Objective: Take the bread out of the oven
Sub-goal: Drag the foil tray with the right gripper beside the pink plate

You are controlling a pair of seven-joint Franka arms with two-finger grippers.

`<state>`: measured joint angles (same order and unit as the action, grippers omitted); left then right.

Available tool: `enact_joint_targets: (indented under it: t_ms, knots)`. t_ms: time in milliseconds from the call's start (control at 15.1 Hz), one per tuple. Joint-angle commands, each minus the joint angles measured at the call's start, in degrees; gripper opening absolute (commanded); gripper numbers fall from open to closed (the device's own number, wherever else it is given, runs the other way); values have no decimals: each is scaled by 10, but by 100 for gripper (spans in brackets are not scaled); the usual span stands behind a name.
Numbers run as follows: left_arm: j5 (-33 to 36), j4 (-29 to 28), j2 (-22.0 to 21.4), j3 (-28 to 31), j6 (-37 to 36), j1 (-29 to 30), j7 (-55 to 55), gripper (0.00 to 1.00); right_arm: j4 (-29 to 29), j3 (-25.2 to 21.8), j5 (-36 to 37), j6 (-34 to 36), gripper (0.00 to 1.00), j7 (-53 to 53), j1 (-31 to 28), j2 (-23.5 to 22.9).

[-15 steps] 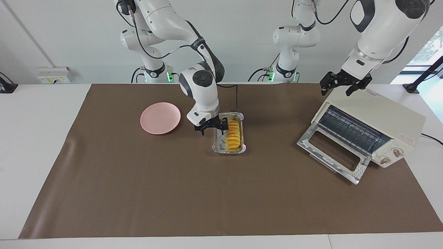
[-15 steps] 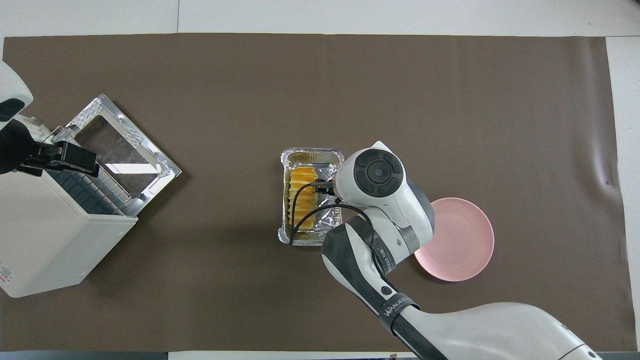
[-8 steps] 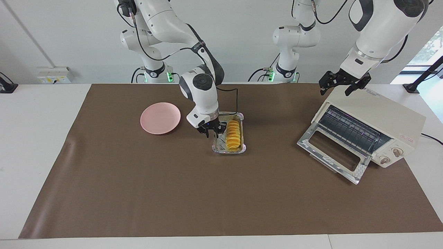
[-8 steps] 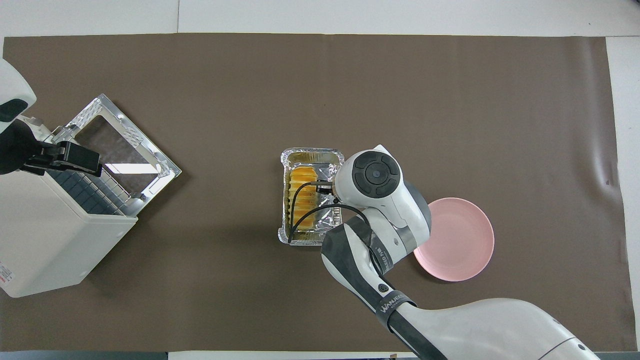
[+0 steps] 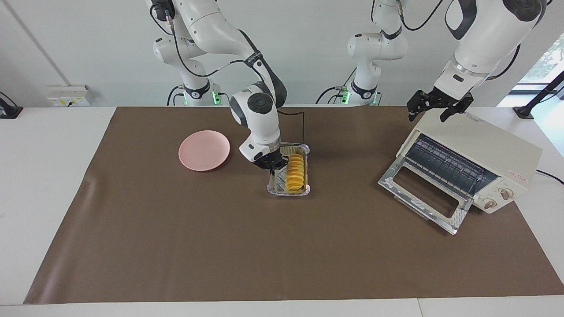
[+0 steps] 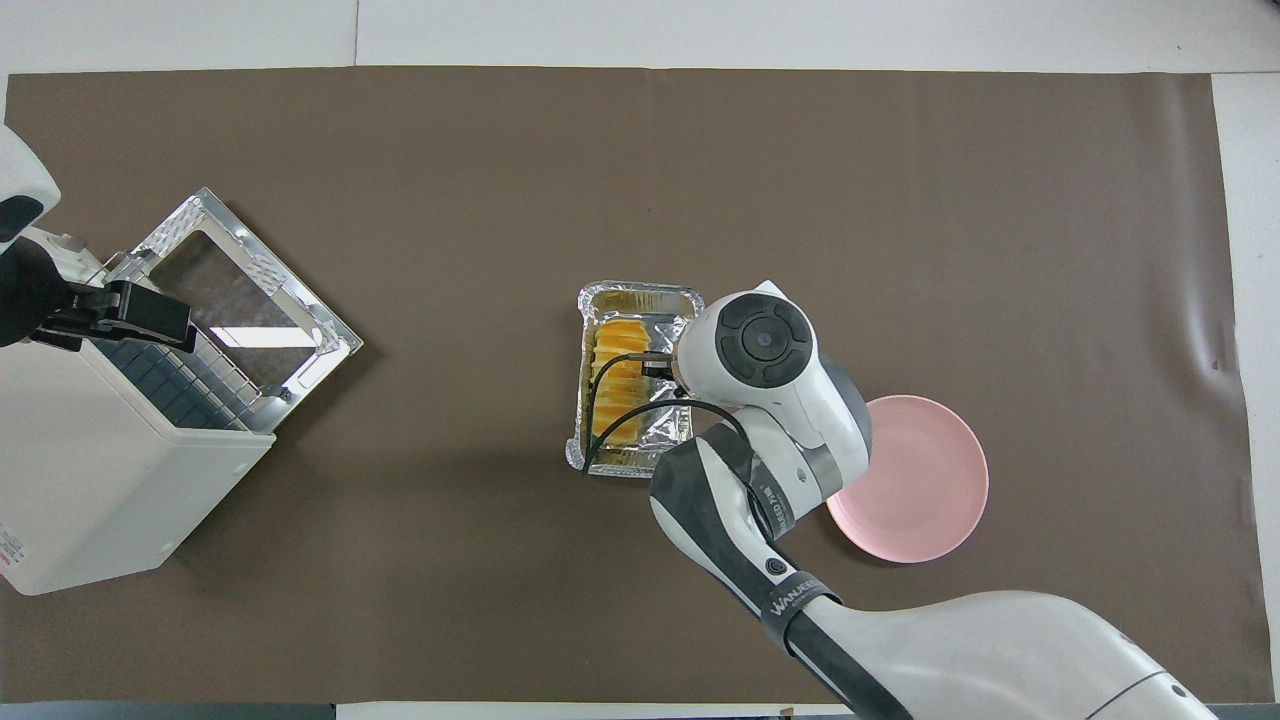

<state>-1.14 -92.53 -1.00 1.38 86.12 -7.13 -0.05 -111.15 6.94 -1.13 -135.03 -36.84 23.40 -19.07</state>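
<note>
Two views, one table with a brown mat (image 5: 220, 246).

Facing view only: right gripper (image 5: 272, 165), clenched on the long wall of the crinkled silver foil tray (image 5: 275, 187) on the side toward the round pink plate (image 5: 204, 150); fingertips meet at the rim. Left gripper (image 5: 438, 108), fingers spread and released, hanging over the top edge of the boxy cream-white toaster oven (image 5: 493, 149), holding nothing. Two round knobs and a small red label on the oven's front panel show here; the label's writing is too small to read.

Overhead view only: the right arm's wrist covers its gripper and one side of the tray (image 6: 600, 455). A black band on that arm reads "WANJEED", or close to it.

Small ridged golden-yellow loaf of bread (image 5: 295, 173): lying in the foil tray at mid-table, well apart from the oven, which stands at the left arm's end. Oven's metal-framed glass door (image 5: 423, 198) lies folded down open; the wire rack inside is bare.

Pink plate: near the tray, toward the right arm's end; part of its rim is hidden under the right arm in the overhead view (image 6: 920, 490).
</note>
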Motion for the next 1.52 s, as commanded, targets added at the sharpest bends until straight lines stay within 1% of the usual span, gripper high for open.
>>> enact_joint_targets:
  t_ms: [0, 199, 265, 464, 596, 728, 861, 993, 1258, 1325, 1391, 1457]
  knots:
    - [-8, -8, -11, 1, 7, 1, -5, 100, 37, 5, -38, 48, 0, 76, -57, 6]
    - [-8, -8, -10, 1, 7, 1, -5, 100, 76, 4, -97, 128, 0, 181, -141, 12]
    - [-8, -8, -10, 1, 7, 2, -5, 100, 77, 4, -106, 143, 0, 209, -168, 14]
    - [-8, -8, -10, 1, 7, 1, -5, 100, 74, 3, -106, 154, 0, 320, -255, 17]
    - [-8, -8, -10, 1, 7, 1, -5, 100, 69, 3, -104, 147, 0, 364, -291, 12]
    - [-8, -8, -11, 1, 7, 1, -5, 100, 62, 2, -104, 141, 0, 392, -312, 6]
    - [-8, -8, -10, 1, 7, 1, -5, 100, 39, 2, -104, 125, 0, 401, -325, 5]
    - [-8, -8, -11, 1, 7, 1, -5, 100, 22, 2, -104, 104, 0, 402, -325, 8]
    - [-8, -8, -10, 1, 7, 1, -5, 100, 14, 2, -104, 100, 0, 412, -325, 7]
    - [-8, -8, -10, 1, 7, 1, -5, 100, 16, 2, -101, 102, 3, 413, -325, 7]
    - [-8, -8, -10, 1, 7, 1, -5, 100, 21, 2, -97, 108, 51, 412, -325, 6]
    - [-8, -8, -10, 1, 7, 1, -5, 100, 25, 2, -97, 113, 88, 412, -324, 7]
